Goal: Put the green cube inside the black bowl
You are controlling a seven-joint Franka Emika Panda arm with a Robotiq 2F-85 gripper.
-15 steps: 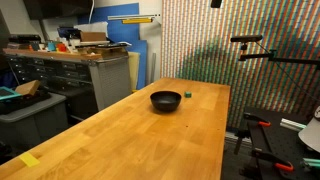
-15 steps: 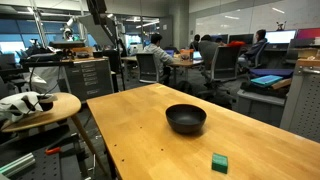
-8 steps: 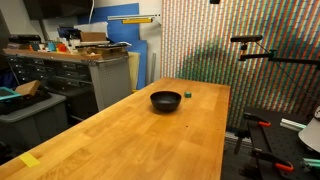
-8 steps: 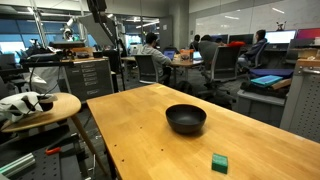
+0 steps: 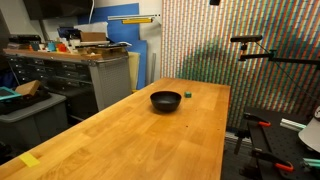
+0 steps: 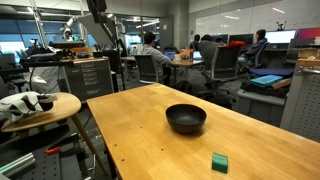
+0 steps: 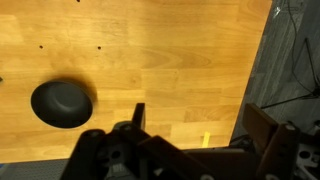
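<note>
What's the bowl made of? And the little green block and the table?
The bowl: black and a bit shiny at the rim, maybe plastic or glazed ceramic; can't tell. The block: plain matte green, maybe foam or painted wood. The table: wood, with plank strips and grain showing.

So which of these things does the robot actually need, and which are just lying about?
For the job:
green cube
black bowl
gripper, open

Just lying about:
yellow tape strip
round side table
office chairs
</note>
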